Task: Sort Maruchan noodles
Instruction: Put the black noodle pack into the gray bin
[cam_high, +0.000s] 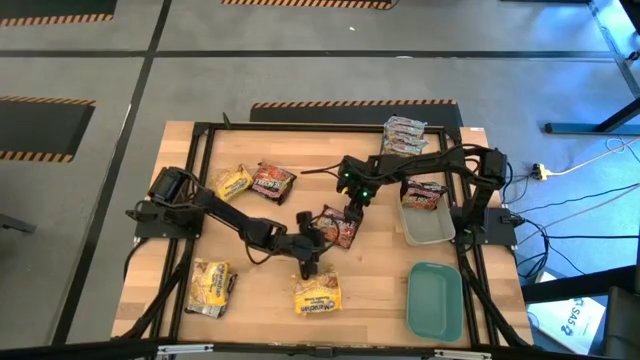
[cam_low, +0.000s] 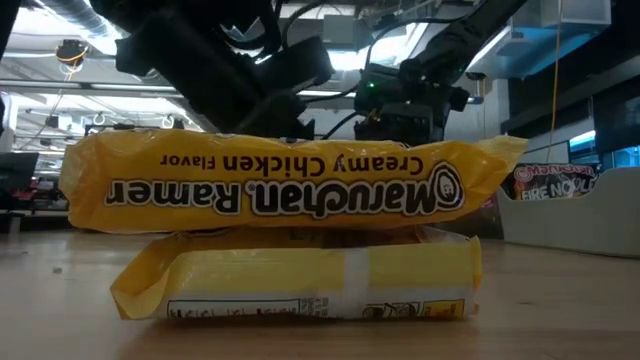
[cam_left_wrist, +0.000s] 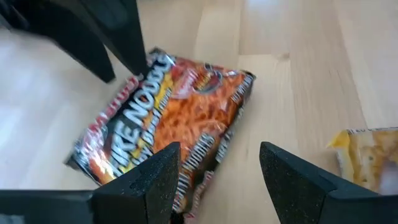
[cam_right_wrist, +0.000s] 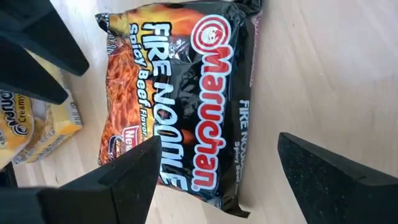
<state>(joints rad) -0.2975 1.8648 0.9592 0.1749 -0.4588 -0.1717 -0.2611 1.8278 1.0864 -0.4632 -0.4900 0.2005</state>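
Two yellow crinkly Creamy Chicken ramen packets (cam_low: 300, 240) lie stacked at the table's near edge. Mid-table, the dark red-black Fire Noodle packet (cam_high: 338, 226) lies flat between both grippers, jaws apart: right gripper (cam_right_wrist: 214, 177) above it, left gripper (cam_left_wrist: 217, 177) just beside. Only one should probably close, squarely across the packet's short width.

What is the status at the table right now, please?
Left gripper and right gripper open, both over the centre Fire Noodle packet, not gripping. Yellow packets unsorted. Each gripper is in the other's way.
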